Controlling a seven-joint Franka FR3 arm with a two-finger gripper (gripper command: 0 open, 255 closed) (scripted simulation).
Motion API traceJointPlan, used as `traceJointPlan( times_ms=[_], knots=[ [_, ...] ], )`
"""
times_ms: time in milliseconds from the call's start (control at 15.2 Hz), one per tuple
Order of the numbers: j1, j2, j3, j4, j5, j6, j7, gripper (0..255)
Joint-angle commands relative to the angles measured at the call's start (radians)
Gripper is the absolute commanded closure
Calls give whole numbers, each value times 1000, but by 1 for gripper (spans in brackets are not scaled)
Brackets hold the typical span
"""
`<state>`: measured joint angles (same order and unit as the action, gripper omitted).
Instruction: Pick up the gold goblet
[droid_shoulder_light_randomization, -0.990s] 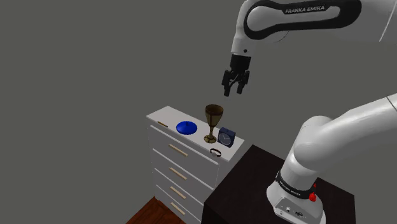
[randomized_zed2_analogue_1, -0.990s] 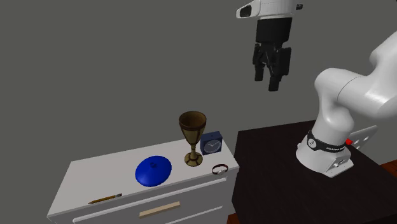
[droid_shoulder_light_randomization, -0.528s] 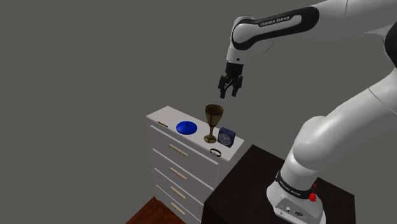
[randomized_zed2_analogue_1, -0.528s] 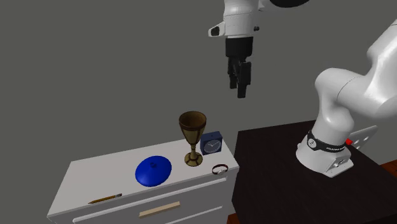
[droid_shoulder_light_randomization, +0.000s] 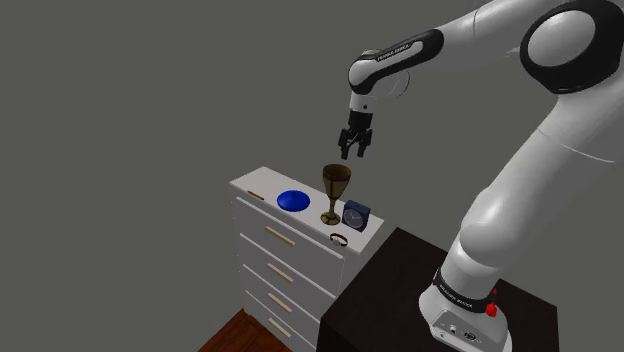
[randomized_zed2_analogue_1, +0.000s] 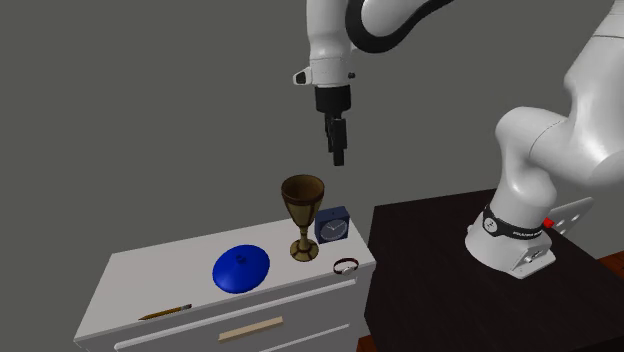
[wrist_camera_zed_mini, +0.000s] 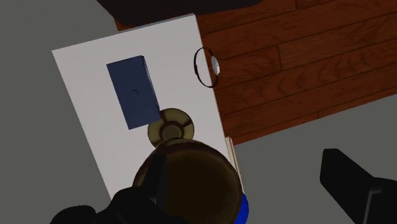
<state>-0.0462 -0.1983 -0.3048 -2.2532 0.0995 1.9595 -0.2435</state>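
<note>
- In the wrist view the wide bowl of the dull gold stemmed goblet (wrist_camera_zed_mini: 191, 181) hides its own stem. Only the round foot (wrist_camera_zed_mini: 170, 127) peeks out past it, and a sliver of blue shows under the bowl's edge.
- One black finger (wrist_camera_zed_mini: 137, 203) overlaps the bowl's rim in that view, and the other (wrist_camera_zed_mini: 356, 184) stands far across from it. The hand (droid_shoulder_light_randomization: 352, 148) is spread wide and clasps nothing.
- In the second exterior view the hand is seen edge-on, so its fingers merge into one dark bar. It hangs just above the goblet, with a strip of grey wall between them.
- The goblet stands upright on the white chest of drawers (randomized_zed2_analogue_1: 150, 280), near the end beside the dark box stand (randomized_zed2_analogue_1: 450, 260). It is between a flat blue round disc (randomized_zed2_analogue_1: 240, 268) and a small dark-blue clock (randomized_zed2_analogue_1: 332, 226), close to the clock. Its bowl is dark inside, its stem slim.
- The chest's lower drawers are cut off in the second exterior view.
- White lettering on the arm's dark band (droid_shoulder_light_randomization: 395, 50) and on the base's band (randomized_zed2_analogue_1: 510, 232) is too small to read.
</note>
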Motion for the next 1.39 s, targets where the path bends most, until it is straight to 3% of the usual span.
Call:
traceJointPlan(
  times_ms=[0,528,1188,1254,1320],
  knots=[
    [-4,72,-22,38,23,21,-45,0],
    [-60,401,-70,265,159,51,-228,0],
    [-75,465,-53,237,194,134,-263,0],
    [-78,475,-53,241,198,138,-268,255],
    [-76,483,-50,225,205,162,-273,255]
  ],
)
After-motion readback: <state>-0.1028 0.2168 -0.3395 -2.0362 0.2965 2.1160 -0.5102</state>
